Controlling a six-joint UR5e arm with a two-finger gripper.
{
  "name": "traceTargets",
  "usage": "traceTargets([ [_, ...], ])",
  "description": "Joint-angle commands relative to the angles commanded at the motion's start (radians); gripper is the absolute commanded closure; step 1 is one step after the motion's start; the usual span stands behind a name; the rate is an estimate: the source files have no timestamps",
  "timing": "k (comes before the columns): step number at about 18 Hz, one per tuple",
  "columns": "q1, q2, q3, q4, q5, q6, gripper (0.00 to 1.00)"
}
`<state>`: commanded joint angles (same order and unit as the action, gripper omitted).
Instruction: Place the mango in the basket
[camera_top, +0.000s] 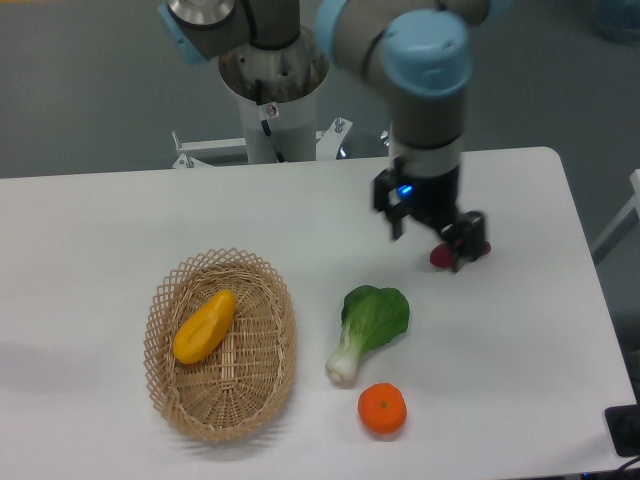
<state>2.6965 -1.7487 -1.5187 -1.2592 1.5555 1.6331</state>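
Observation:
The yellow-orange mango (204, 326) lies inside the oval tan wicker basket (165, 398), in its left half, tilted with one end toward the far rim. My gripper (430, 238) hovers over the right part of the table, far to the right of the basket. It is open and holds nothing. Its right finger (463, 243) stands in front of a dark red-purple item (482, 250).
A green bok choy (368, 327) lies right of the basket. A small round orange (382, 409) sits near the front edge below it. The robot's base (272, 100) stands at the table's back edge.

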Motion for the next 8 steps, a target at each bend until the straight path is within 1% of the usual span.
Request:
traceTargets([
  [1,0.017,0.002,0.003,-0.005,-0.002,0.034,0.0],
  [3,0.04,0.002,0.005,-0.005,-0.003,0.059,0.0],
  [8,0.051,0.0,0.031,-0.003,-0.015,0.07,0.0],
])
